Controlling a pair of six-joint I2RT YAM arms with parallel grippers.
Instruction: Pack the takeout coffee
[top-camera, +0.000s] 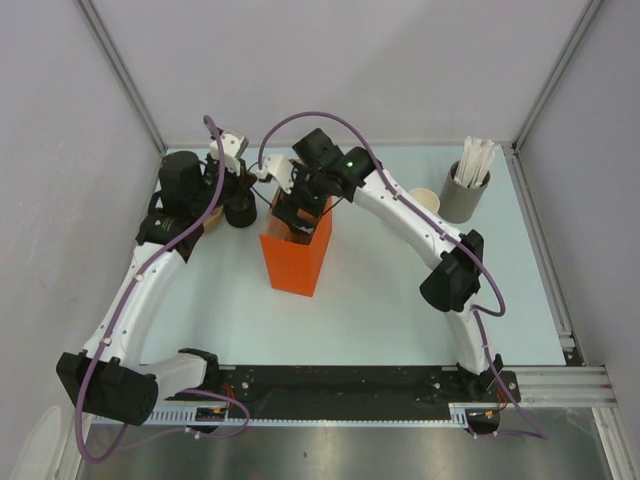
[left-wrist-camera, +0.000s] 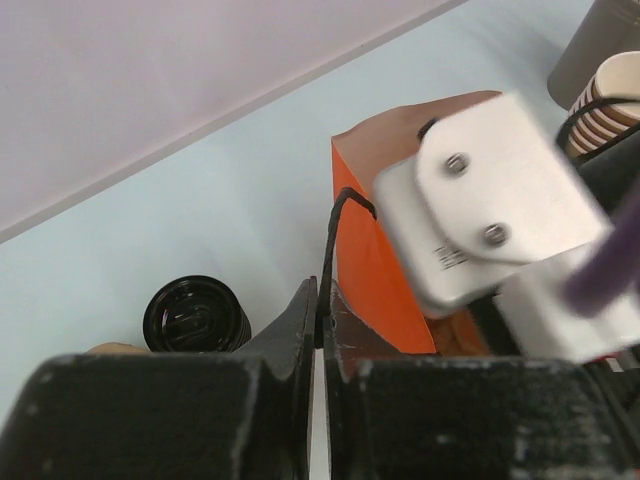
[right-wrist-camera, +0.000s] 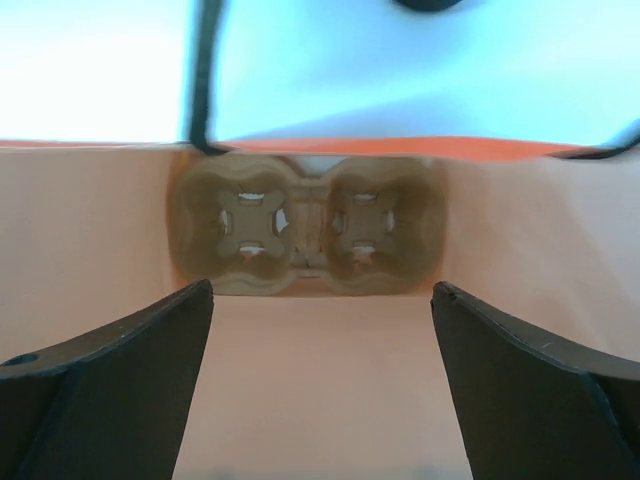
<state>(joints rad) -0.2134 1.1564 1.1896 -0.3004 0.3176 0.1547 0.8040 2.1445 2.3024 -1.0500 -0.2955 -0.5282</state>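
Observation:
An orange paper bag stands upright mid-table. My left gripper is shut on the bag's thin black handle, just off the bag's top left edge. My right gripper reaches down into the bag's mouth, open, with nothing between its fingers. Below it, on the bag's floor, lies a brown cardboard cup carrier with both of its wells empty. A black ribbed stack of lids stands left of the bag. No single lidded takeout coffee shows.
Tan cups stand at the back right beside a grey cylinder of white sticks. A tan sliver shows next to the lids; what it is I cannot tell. Grey walls close in the back and both sides.

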